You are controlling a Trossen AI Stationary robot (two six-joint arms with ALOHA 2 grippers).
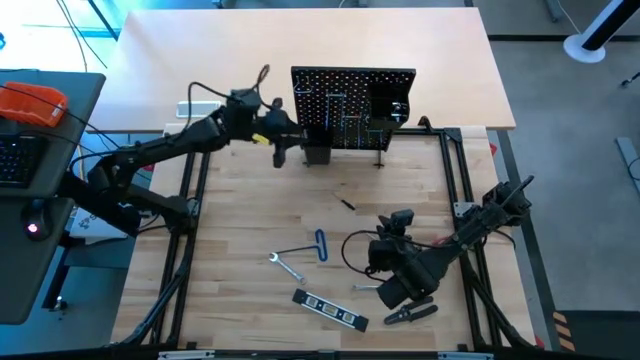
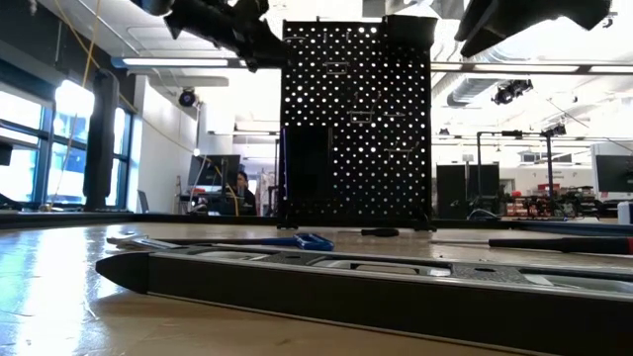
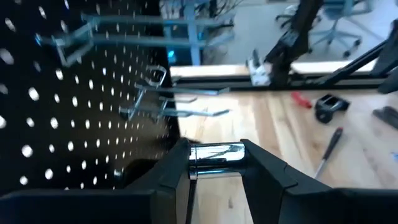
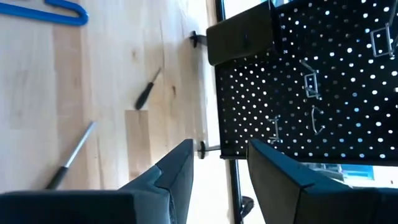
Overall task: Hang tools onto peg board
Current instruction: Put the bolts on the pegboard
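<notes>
The peg board (image 1: 353, 108) stands upright at the table's far side, with metal hooks (image 3: 180, 107) sticking out of its front. My left gripper (image 1: 288, 136) is raised at the board's left edge, shut on a shiny silver tool (image 3: 216, 158). My right gripper (image 1: 398, 220) hangs open above the table's right middle, with nothing between its fingers (image 4: 174, 168). A blue-handled key (image 1: 318, 245), a silver wrench (image 1: 288, 266), a black level (image 1: 330, 310), pliers (image 1: 410, 313) and a small screwdriver (image 1: 347, 204) lie flat on the table. My left gripper pinches the tool's chromed round part (image 3: 217, 153) between its two fingertips (image 3: 177, 167). The fingers come nearly level from the table's left, toward the hooks. The tool is lifted clear of the table; its other parts are hidden by the fingers.
A black box bin (image 1: 392, 100) sits on the board's right side. A red piece (image 3: 301, 99), a small black roll (image 3: 329, 106) and another screwdriver (image 3: 326, 152) lie right of the board's front. The black frame rails (image 1: 190, 200) run along both table sides.
</notes>
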